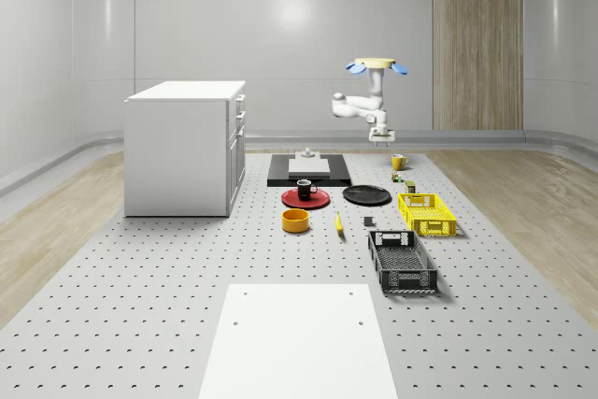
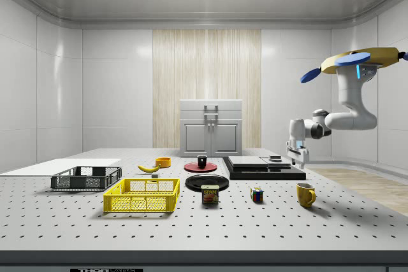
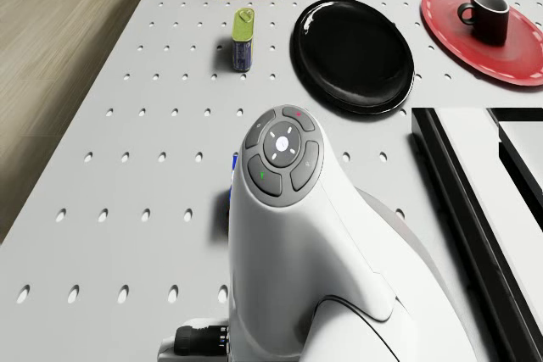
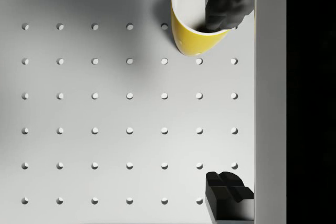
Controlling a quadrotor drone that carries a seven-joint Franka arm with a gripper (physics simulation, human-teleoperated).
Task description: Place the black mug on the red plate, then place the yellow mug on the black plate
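Note:
The black mug (image 1: 305,190) stands upright on the red plate (image 1: 306,198), also clear in the drone view as the black mug (image 3: 485,16) on the red plate (image 3: 509,52). Beside it lies the bare black plate (image 1: 366,195) (image 3: 352,54). The yellow mug (image 1: 398,162) (image 2: 305,194) stands on the table farther back. My gripper (image 1: 379,143) (image 2: 298,162) hangs open a little above the table, just beside the yellow mug (image 4: 195,30). One finger (image 4: 228,3) overlaps the mug's rim in the wrist view; nothing sits between the fingers (image 4: 229,98). The drone (image 1: 377,66) hovers above this spot.
A black platform with a white slab (image 1: 308,170) lies close beside the gripper. A white cabinet (image 1: 185,147) stands at the whole-scene view's left. A yellow basket (image 1: 427,213), black basket (image 1: 402,261), orange bowl (image 1: 295,220), banana (image 1: 338,222), can (image 2: 210,194) and cube (image 2: 256,194) dot the table.

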